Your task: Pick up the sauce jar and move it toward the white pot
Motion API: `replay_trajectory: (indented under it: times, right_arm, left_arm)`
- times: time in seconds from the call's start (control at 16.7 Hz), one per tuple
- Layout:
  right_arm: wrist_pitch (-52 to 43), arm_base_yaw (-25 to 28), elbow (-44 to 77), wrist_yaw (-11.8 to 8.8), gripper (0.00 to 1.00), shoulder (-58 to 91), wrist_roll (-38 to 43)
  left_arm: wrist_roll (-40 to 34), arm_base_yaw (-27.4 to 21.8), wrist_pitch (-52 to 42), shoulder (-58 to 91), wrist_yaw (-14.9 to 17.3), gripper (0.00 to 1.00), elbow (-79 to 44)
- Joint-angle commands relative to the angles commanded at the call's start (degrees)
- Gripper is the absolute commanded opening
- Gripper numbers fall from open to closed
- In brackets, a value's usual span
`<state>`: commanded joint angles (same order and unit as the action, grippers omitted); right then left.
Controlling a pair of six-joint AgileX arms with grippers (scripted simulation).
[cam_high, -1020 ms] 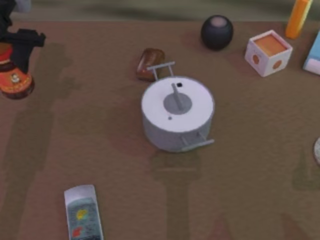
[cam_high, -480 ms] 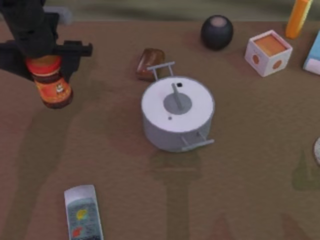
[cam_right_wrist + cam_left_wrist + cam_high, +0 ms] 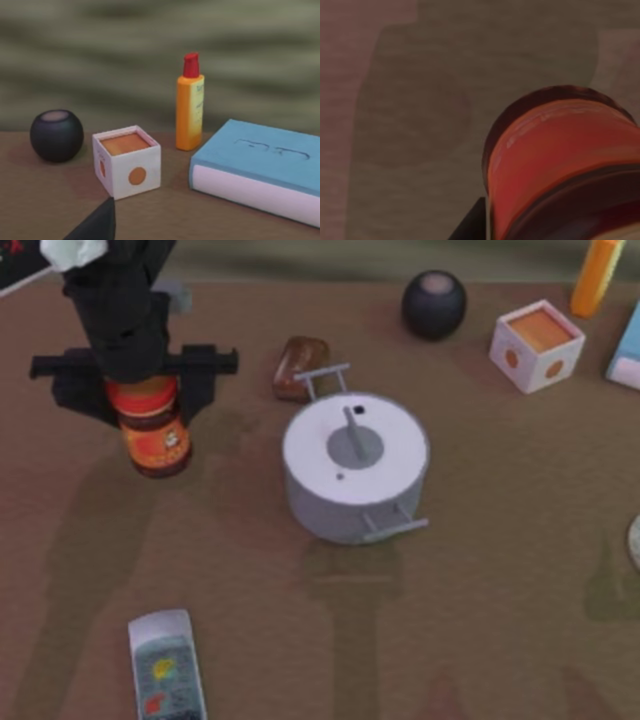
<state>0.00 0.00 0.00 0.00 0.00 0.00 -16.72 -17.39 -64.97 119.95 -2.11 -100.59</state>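
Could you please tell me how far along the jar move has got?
Done: the left hand has the sauce jar gripped by its lid. In hand: carrying it across the table's left side. Left: closing the bare gap to the white pot.

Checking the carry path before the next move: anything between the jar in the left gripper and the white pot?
Nothing visible. The left gripper holds the sauce jar left of the white pot, with only bare table between them. The brown lump sits behind the pot, off the straight line. The right arm is out of the top view.
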Motion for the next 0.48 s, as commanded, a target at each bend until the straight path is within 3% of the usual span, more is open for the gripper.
replay_trajectory:
  times: [0.48]
  right_arm:
    - [0.0,0.0,0.0,0.0,1.00,0.0,0.0]
  left_arm:
    - [0.3,0.2,9.1,2.4,0.1,0.00,6.3]
